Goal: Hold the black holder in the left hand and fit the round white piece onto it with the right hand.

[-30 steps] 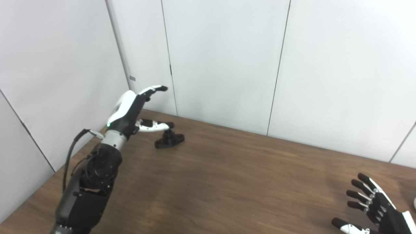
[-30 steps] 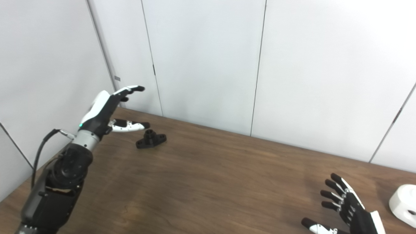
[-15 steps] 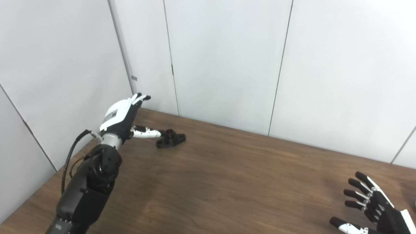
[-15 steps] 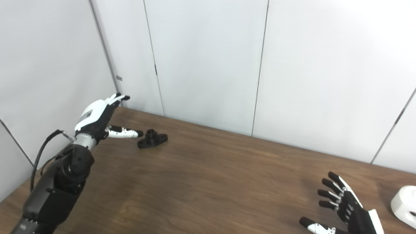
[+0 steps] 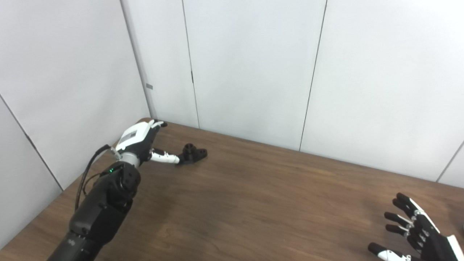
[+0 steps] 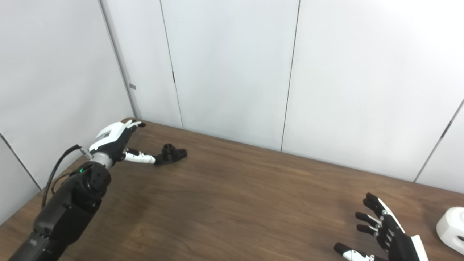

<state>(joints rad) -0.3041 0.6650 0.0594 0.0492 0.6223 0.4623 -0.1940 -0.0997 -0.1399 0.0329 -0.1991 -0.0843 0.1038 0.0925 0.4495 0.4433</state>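
Left hand [image 5: 139,135] outstretched and spread; right hand [image 6: 389,235] low, splayed.

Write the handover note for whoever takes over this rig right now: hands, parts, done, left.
Left hand: open, low at the table's far left corner, thumb reaching to the black holder; contact cannot be confirmed, no grip.
Right hand: open, fingers spread, holding nothing, near right.
Black holder: lying on the table, not lifted.
Round white piece: on the table at the right edge, beyond the right hand, untouched.
Done: nothing.
Left: grasp and lift holder, pick up white piece, fit it on.
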